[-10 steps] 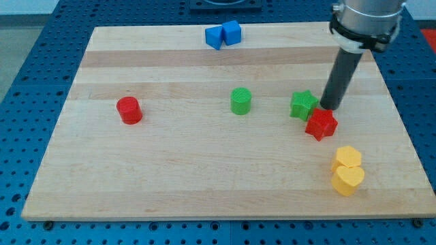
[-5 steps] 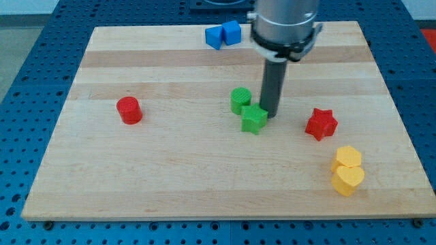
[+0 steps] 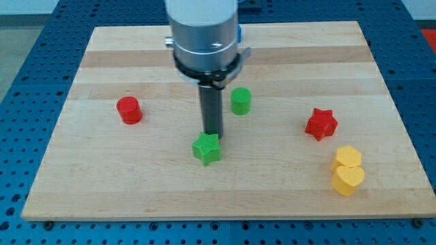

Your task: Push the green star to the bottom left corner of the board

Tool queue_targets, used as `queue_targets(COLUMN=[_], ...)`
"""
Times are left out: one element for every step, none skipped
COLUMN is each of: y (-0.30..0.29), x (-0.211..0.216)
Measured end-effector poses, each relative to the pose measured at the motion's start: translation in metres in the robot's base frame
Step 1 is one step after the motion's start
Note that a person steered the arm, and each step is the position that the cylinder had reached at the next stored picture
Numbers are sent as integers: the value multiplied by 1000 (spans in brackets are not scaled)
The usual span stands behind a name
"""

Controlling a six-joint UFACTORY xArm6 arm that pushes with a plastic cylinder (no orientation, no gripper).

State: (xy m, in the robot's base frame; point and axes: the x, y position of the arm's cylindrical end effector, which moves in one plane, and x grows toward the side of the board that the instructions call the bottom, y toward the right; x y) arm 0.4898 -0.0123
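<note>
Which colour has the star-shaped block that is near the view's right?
Red: the red star, clearest in the camera view.

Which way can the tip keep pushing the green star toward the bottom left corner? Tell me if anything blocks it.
Probably yes. My tip sits at the green star, on its upper right side. The board toward the bottom left corner looks bare; the red cylinder lies above that path.

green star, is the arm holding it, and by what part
Nothing is held. My tip only presses against the green star at its upper edge, toward the view's top.
</note>
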Motion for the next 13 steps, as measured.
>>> queue_targets(y=[6, 6, 0, -2, -2, -13, -32, -45, -56, -56, -59, -76, -92], x=[3, 19, 26, 45, 69, 79, 79, 79, 78, 63, 47, 48, 53])
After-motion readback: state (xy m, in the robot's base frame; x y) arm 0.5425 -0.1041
